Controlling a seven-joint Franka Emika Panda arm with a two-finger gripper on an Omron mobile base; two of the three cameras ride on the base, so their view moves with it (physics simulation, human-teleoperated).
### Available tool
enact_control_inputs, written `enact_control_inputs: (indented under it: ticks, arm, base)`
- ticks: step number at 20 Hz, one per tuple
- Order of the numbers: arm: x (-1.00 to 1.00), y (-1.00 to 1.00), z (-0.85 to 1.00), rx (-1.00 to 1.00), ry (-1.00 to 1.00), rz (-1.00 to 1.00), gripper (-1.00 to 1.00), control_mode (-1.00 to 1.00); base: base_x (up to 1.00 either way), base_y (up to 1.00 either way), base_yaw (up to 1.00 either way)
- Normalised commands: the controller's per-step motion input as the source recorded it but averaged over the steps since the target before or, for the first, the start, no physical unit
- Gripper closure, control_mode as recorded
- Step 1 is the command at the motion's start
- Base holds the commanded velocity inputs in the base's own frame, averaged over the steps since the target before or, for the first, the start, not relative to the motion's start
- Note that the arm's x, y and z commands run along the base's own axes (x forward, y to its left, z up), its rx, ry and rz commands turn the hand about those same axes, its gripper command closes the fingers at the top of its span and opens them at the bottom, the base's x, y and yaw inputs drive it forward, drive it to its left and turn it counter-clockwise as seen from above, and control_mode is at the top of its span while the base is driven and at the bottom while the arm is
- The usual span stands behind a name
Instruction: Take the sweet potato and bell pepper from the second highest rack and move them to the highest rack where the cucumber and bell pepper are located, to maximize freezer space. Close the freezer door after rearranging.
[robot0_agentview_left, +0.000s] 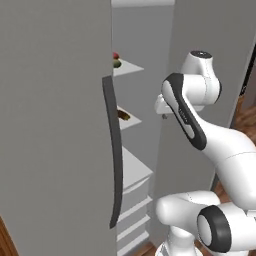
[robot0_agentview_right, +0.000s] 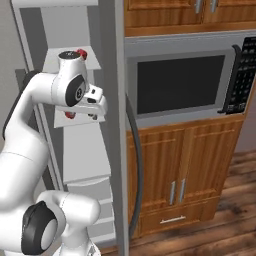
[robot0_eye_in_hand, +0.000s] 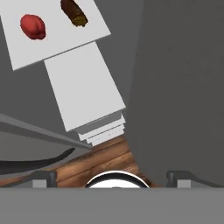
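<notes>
Freezer open in front of me, grey interior, pale shelves stacked down the middle. Door stands swung out at left in the left base view, big flat grey panel, its long dark curved handle along the near edge. In the right base view the wood cabinets and a microwave sit to the right of the freezer.

My arm reaches up into the opening, hand level with the second shelf from the top.

Top shelf: a red pepper and a green item just beside it, near the shelf's left edge by the door. Second shelf: the brown-orange sweet potato lying on it, and in the hand view it lies near a red pepper on the same shelf, the two apart, not touching. Lower shelves and drawers below, wood floor under that.

My fingers are spread wide, tips far apart at the bottom of the hand view, nothing between them, well clear of both items.
</notes>
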Motion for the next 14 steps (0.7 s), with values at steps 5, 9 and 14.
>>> enact_control_inputs:
  ticks: [5,9,14]
  arm:
    - [0.0,0.0,0.0,0.0,0.0,0.0,-1.0,1.0]
    - [0.0,0.0,0.0,0.0,0.0,0.0,-1.0,1.0]
    - [0.0,0.0,0.0,0.0,0.0,0.0,-1.0,1.0]
  base:
    - [0.21,0.0,-0.09]
    - [-0.08,0.39,0.0]
    - [-0.02,0.25,0.0]
